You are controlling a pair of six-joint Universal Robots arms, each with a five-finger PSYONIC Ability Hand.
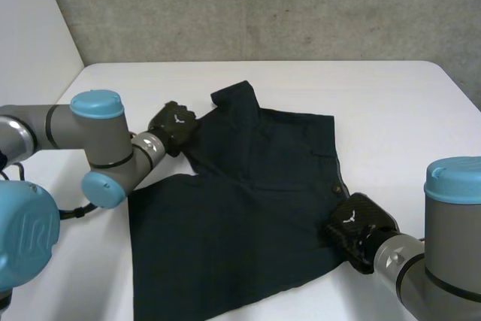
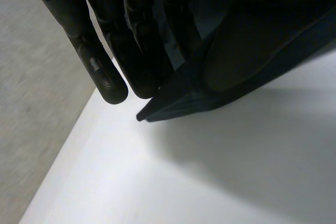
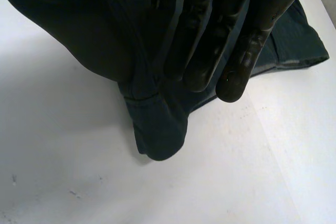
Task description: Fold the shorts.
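Folding looks barely started: the shorts lie mostly flat on the table, with the left hand and right hand each pinching an opposite edge in their fingers.

The shorts are plain dark navy, with what may be a brass-coloured button. The table is white. The left hand and right hand are black, each bearing a small white mark. The wall is mottled grey.
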